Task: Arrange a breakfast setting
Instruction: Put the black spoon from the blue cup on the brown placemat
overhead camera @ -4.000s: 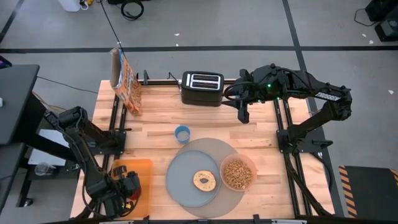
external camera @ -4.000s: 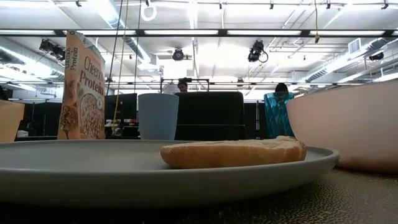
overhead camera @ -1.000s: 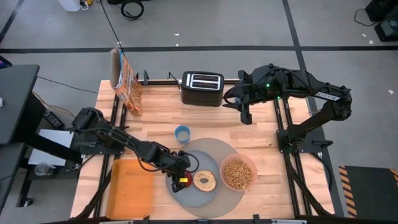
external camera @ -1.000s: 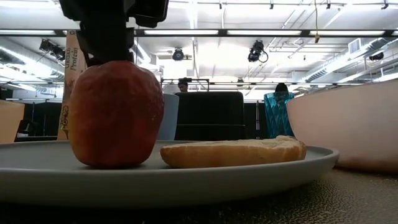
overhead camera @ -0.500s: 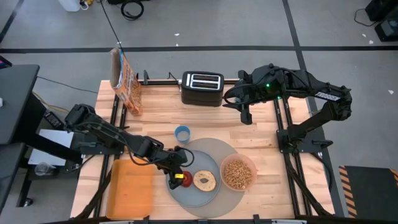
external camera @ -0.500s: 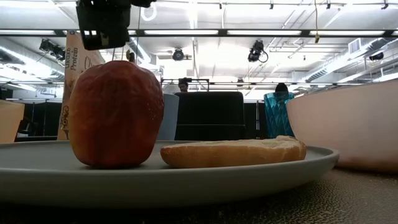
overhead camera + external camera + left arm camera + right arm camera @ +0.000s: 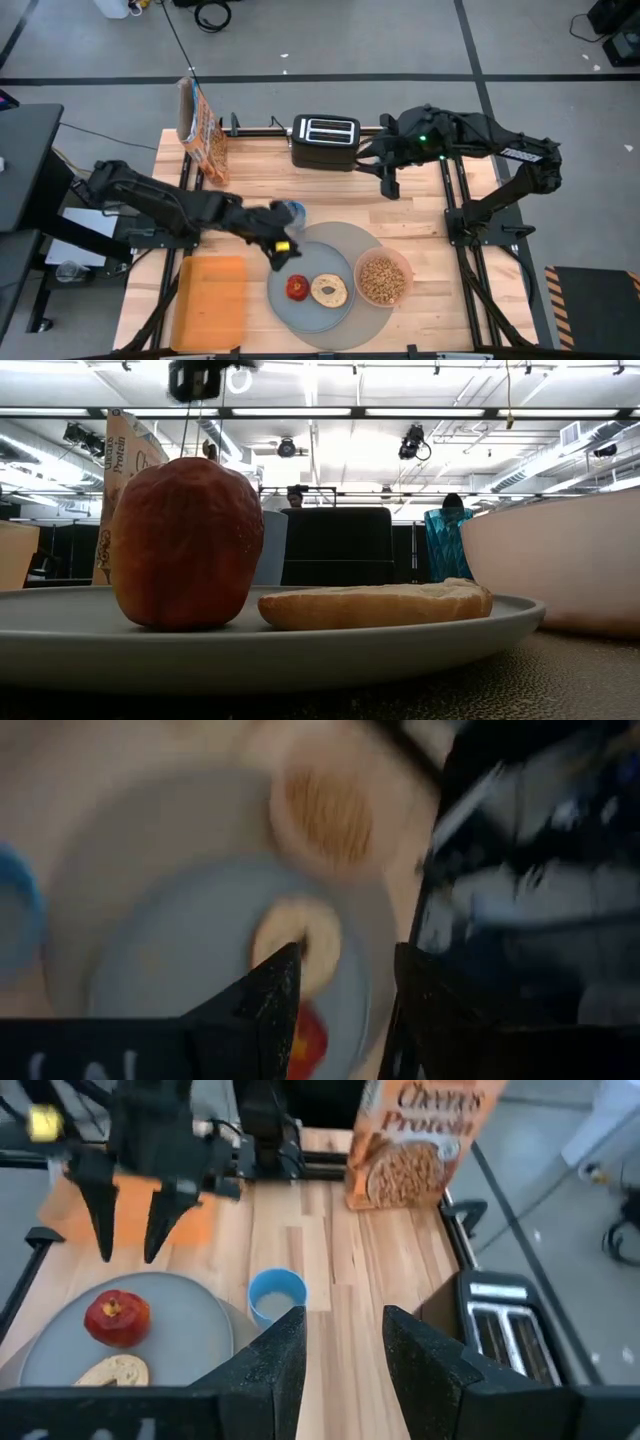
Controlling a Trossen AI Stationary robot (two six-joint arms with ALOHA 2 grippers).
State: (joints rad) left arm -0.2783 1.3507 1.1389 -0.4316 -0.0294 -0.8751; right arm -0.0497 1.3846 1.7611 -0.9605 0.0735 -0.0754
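A red apple stands upright on the round grey plate, beside a bagel half lying flat. The plate rests on a larger grey mat, which also carries a pink bowl of cereal. My left gripper is open and empty, above the plate's far left rim; the right wrist view shows it above and behind the apple. My right gripper is open and empty, in the air to the right of the toaster. A teal tumbler shows only in the low view. The spoon is out of view.
A black toaster stands at the far edge and a cereal box at the far left. A light blue cup stands just beyond the mat. A flat orange tray lies at the near left.
My left gripper has let go of the apple's top, risen, and drawn back toward the table's far side. The apple stays upright on the plate beside the bagel half.
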